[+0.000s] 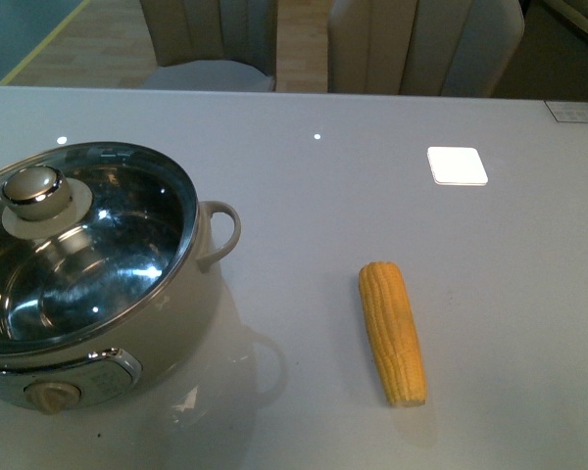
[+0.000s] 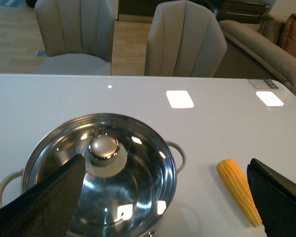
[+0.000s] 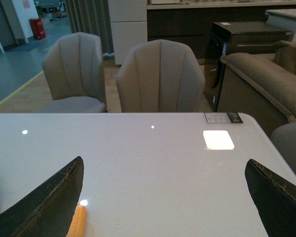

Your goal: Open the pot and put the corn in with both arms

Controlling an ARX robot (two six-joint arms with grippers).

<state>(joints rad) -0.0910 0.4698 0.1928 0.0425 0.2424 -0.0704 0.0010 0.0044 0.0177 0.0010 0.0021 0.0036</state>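
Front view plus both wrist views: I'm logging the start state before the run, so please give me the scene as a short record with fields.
pot: upright on the left part of the table
lid: on the pot, closed; its knob is untouched
corn: lying flat on the table, right of the pot, apart from it
left hand: open, empty, facing the lid
right hand: open, empty, facing bare table
progress: lid not yet lifted, corn not yet in the pot
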